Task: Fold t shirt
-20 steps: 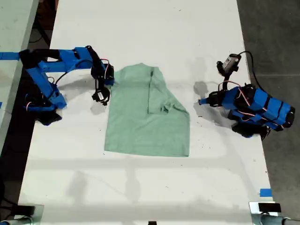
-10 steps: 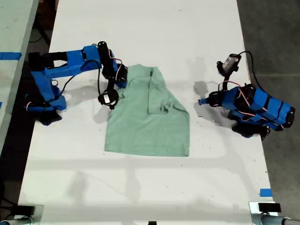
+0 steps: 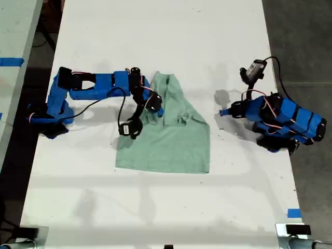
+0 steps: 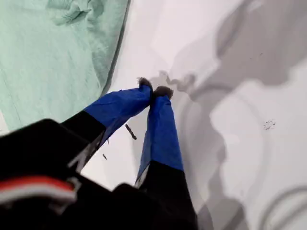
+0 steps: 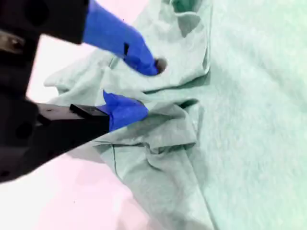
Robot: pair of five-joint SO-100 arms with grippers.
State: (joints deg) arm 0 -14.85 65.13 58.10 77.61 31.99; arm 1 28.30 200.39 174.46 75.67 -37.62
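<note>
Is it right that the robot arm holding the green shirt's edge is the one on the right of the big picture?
No. The exterior view shows the arm on its left reaching in; my second gripper has its jaws on the t shirt.

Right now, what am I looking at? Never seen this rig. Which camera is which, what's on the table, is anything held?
These are two small blue robot arms on a white table, tasked with folding a t shirt.

One picture is an overhead shot from a camera off the arms. The other two come from cameras mounted on each arm's pincer.

My first gripper, on the arm at the exterior view's right, is shut on nothing and sits over bare table just off the shirt's edge.

My second gripper, on the arm at the exterior view's left, reaches over the shirt, with its pincer closed on a bunched fold of cloth.

The pale green shirt lies partly folded, one side already turned over.
</note>
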